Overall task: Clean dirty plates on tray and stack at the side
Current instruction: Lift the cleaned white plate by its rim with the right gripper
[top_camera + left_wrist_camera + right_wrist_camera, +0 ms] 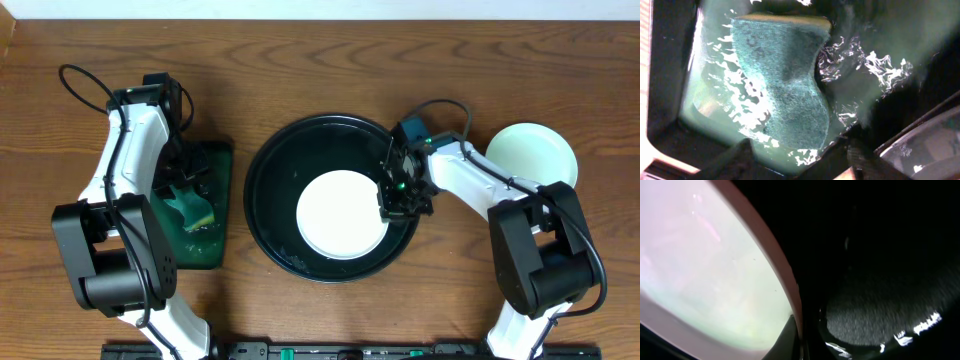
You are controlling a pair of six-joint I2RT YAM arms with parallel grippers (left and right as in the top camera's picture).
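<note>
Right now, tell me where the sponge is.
Overhead view, left side: the sponge lies in the green tray beside the left arm, left of the black tray.

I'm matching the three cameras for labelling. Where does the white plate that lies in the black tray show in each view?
Overhead: the plate lies in the black tray, slightly toward its lower right rim.
Left wrist: not in it; this view shows a sponge in a wet green tray.
Right wrist: the plate fills the left half.
Shared landmark: the black tray, dark beside the plate's edge in the overhead and right wrist views.
</note>
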